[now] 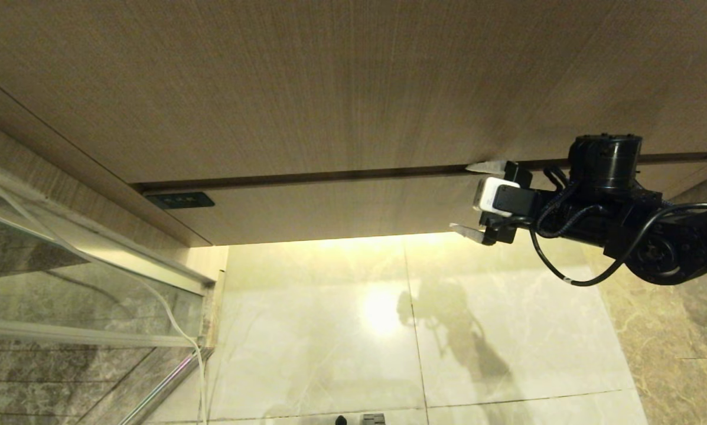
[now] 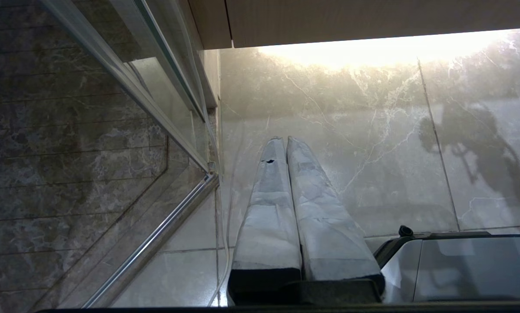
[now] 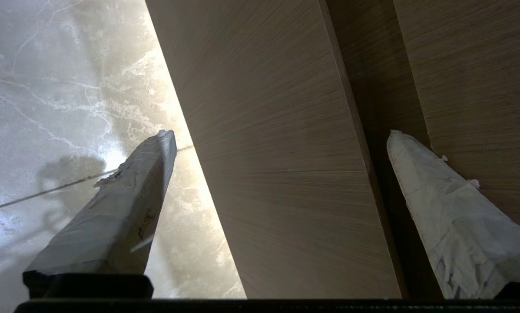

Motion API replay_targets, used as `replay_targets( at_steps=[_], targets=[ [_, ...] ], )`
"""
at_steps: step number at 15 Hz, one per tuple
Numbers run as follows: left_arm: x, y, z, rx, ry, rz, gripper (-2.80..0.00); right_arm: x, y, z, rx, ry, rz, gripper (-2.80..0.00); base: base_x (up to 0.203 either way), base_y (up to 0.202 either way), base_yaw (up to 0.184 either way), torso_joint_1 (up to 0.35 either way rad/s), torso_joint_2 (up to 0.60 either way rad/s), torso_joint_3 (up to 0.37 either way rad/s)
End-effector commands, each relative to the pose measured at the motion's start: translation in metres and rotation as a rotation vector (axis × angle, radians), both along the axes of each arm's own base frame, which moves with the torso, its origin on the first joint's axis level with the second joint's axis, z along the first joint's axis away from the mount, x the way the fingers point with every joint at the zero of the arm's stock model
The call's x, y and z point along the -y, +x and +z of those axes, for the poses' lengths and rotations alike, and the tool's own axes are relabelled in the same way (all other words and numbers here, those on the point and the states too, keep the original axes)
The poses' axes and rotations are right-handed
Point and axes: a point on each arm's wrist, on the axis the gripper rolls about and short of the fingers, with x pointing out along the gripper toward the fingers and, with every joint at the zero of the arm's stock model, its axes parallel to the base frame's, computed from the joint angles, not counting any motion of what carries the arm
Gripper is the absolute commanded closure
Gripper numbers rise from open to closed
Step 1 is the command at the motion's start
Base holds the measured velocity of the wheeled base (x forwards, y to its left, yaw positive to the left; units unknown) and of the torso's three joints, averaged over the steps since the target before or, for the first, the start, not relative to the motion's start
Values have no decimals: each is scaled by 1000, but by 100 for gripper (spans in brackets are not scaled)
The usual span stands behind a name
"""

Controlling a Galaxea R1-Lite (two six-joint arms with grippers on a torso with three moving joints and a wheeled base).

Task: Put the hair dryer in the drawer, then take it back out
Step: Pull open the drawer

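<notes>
Right gripper [image 1: 468,199] stands spread wide against the drawer [image 1: 341,206] front, one fingertip at the dark gap along its top edge, the other at its lit bottom edge, gripping nothing. Bare marble floor [image 1: 329,330] lies open below. Left gripper [image 2: 284,143] hangs pressed together over that floor, beside a glass partition [image 2: 112,130]. No hair dryer shows.

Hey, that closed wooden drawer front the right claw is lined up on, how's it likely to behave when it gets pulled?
The drawer front is smooth wood with no handle, so the fingers may slip unless one hooks the dark gap above it. It looks wide and rigid, so it will probably slide straight. With the open right claw near its right end, it might drag unevenly.
</notes>
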Motion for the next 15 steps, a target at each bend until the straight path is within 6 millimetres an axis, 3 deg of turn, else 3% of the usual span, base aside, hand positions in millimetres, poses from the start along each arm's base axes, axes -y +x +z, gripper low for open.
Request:
replay_targets(
  at_steps=[1,9,15],
  targets=[
    [0,0,0,0,0,0,0,0,2,-1,10,-3,2,-280,0,0,0,0,0,0],
    [0,0,0,-1,0,0,0,-2,17,-8,2,-4,-7,-280,0,0,0,0,0,0],
    [0,0,0,-1,0,0,0,5,24,-26,-83,-26,-29,-280,0,0,0,0,0,0]
  ],
)
